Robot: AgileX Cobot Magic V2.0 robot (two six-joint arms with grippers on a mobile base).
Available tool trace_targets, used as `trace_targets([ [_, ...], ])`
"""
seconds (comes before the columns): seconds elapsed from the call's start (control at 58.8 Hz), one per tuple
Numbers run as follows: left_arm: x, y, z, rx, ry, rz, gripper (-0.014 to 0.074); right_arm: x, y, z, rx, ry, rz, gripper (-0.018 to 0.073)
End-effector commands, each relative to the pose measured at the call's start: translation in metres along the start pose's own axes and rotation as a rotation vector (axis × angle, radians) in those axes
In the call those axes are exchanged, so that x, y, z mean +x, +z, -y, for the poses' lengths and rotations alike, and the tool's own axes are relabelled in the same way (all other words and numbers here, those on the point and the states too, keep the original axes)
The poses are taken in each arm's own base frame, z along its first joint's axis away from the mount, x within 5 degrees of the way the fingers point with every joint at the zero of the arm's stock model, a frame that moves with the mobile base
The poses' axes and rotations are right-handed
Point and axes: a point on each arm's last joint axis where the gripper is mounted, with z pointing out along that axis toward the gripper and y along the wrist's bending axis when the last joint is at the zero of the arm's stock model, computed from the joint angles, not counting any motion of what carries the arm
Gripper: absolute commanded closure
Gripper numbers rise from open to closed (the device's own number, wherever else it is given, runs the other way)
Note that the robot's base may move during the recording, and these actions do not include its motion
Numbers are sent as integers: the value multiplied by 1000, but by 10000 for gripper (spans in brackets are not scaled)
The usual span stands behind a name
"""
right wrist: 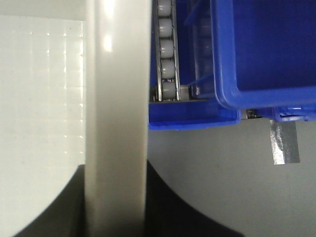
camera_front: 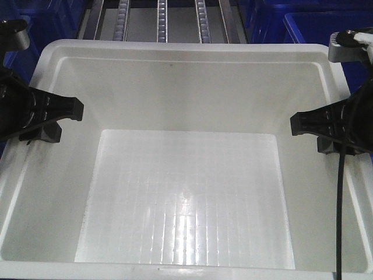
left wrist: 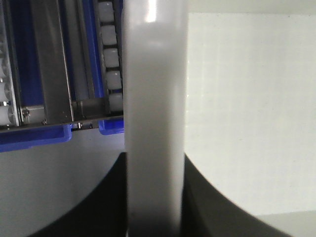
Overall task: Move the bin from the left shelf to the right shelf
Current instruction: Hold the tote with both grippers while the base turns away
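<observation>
Okay, left gripper and right gripper were clamped on side rims of the bin. It hung at the front edge of the shelf, not on it; set-down looked pending.

Inside the white bin the floor is bare, leaving open room between its side walls. Past its far rim the roller shelf lanes lie unblocked. Blue bins crowd just beside both far corners.
</observation>
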Motion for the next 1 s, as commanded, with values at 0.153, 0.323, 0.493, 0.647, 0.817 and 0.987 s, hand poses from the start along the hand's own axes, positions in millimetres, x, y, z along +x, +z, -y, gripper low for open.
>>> trace_targets([
  [0.153,-2,-22,1,47,10,106,603,-11,-21,6,2,8,155,559],
  [0.323,-2,-22,1,46,10,105,603,-11,-21,6,2,8,154,559],
  [0.493,-1,-24,0,50,10,110,603,-11,-21,7,3,8,153,559],
  [0.647,-1,-24,0,49,10,110,603,-11,-21,7,3,8,152,559],
  [0.817,-1,-24,0,49,10,110,603,-11,-21,7,3,9,152,559],
  [0.987,-1,-24,0,49,10,110,603,-11,-21,7,3,9,152,559],
])
